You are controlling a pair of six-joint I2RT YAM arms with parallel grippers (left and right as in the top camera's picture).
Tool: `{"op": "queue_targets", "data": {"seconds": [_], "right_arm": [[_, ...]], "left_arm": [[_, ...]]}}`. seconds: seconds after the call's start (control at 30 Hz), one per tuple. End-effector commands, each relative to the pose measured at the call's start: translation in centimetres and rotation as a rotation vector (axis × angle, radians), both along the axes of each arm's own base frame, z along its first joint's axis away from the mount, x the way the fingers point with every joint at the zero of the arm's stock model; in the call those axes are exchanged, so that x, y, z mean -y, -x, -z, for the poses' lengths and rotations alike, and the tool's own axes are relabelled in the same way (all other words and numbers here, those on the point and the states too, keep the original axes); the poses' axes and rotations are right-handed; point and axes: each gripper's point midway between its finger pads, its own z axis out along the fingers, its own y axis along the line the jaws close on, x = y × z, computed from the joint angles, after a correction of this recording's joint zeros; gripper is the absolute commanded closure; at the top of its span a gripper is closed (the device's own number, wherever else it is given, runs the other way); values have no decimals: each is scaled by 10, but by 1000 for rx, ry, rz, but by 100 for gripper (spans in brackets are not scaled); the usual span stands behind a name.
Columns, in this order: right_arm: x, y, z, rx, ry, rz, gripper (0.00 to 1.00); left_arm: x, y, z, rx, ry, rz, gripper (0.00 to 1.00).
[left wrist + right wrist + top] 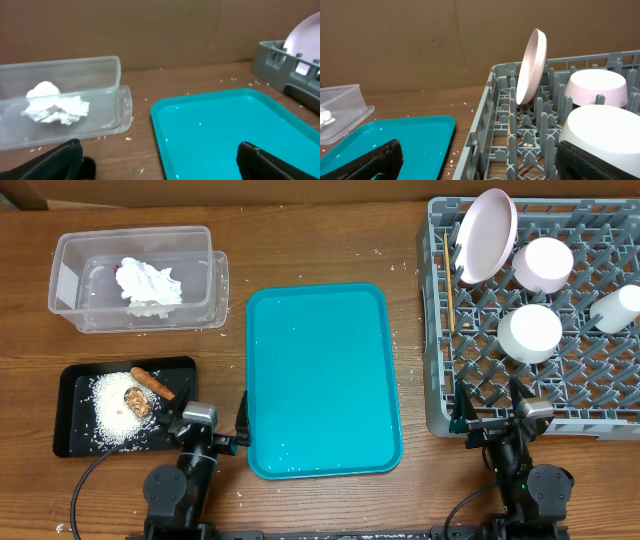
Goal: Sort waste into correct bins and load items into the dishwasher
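The grey dish rack (600,425) at the right holds a large plate (487,235) on edge, two upturned bowls (543,263) (529,332), a cup (617,308) and a chopstick (448,280). The clear tub (70,270) at the back left holds crumpled napkins (150,283) with a bit of red beside them. The black tray (72,442) holds rice (110,412), a brown lump (138,401) and a carrot piece (153,383). My left gripper (207,430) is open and empty near the teal tray's front left corner. My right gripper (495,420) is open and empty at the rack's front edge.
A bare teal serving tray (322,380) lies in the middle, also in the left wrist view (230,125) and the right wrist view (395,135). Loose rice grains are scattered on the wooden table. A cardboard wall stands behind.
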Motion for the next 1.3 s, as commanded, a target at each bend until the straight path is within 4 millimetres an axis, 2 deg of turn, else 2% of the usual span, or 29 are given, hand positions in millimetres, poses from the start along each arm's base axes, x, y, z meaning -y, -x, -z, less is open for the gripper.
{"op": "queue_targets", "data": {"seconds": [0.0, 0.23, 1.27], "right_arm": [[0, 0, 2, 4, 3, 1, 0], [0, 0, 2, 4, 3, 1, 0], [0, 0, 2, 4, 3, 1, 0]], "left_arm": [[-8, 4, -1, 21, -21, -43, 0], [-18, 3, 1, 13, -26, -98, 0], [-18, 3, 1, 12, -26, -97, 0]]}}
